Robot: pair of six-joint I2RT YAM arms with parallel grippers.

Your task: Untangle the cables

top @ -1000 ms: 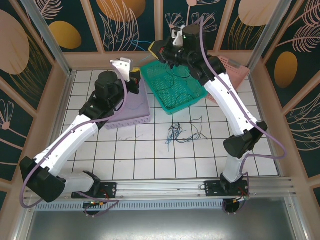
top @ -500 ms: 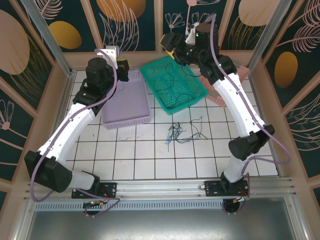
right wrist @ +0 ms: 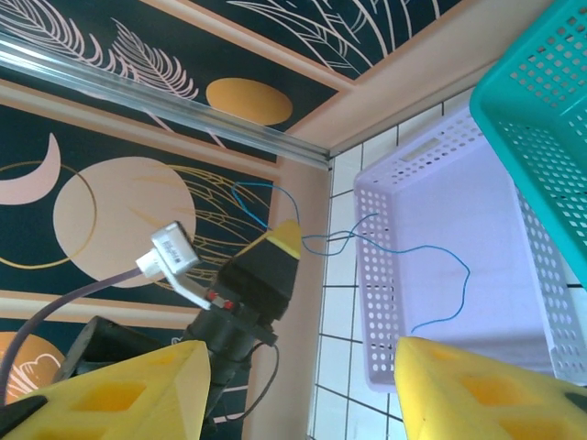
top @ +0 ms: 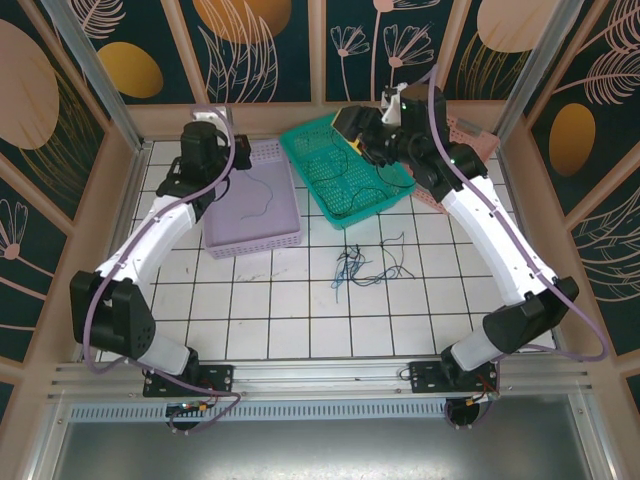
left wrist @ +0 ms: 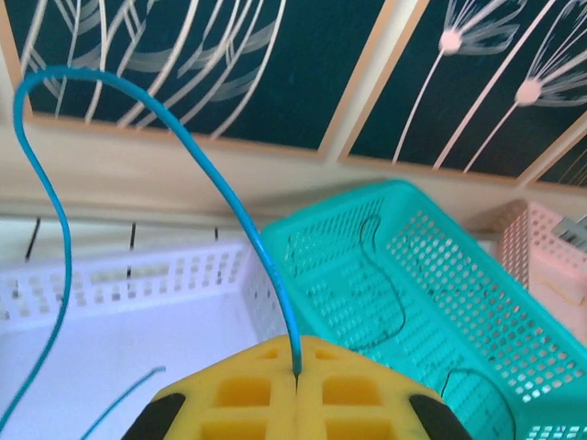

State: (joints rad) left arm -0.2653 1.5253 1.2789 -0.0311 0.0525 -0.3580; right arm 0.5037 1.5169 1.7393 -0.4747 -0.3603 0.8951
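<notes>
Cable tangle point(top: 362, 265): small knot of dark and blue strands lying loose on the white tiled table point(top: 260, 320), near centre. It sits just in front of the teal basket point(top: 390, 190), apart from both arms. Can't make out how many strands are in it.

Blue wire point(left wrist: 229, 197): one, pinched in the left gripper point(left wrist: 295, 390), with the yellow fingertips point(left wrist: 248, 394) pressed together on it. From the grip it arcs up and over to the left, then drops into the lavender basket point(left wrist: 119, 280). Its free end lies on the basket floor.

Black wire point(left wrist: 396, 298): loops across the teal basket floor. At least one strand; exact count unclear against the mesh.

Right gripper point(right wrist: 298, 390): yellow fingers point(right wrist: 486, 385) spread apart with nothing between them. It hangs over the far edge of the teal basket and looks across the lavender basket at the left gripper.

Baskets: three in a row along the far side.
- Lavender on the left.
- Teal in the middle, set askew.
- Pink basket point(top: 470, 140) on the right, just beside the teal one and partly hidden behind the right arm.

Around: wood-framed wall panels point(top: 90, 60) with leaf and circle prints. A metal rail point(top: 330, 385) at the near edge carries both arm bases.
</notes>
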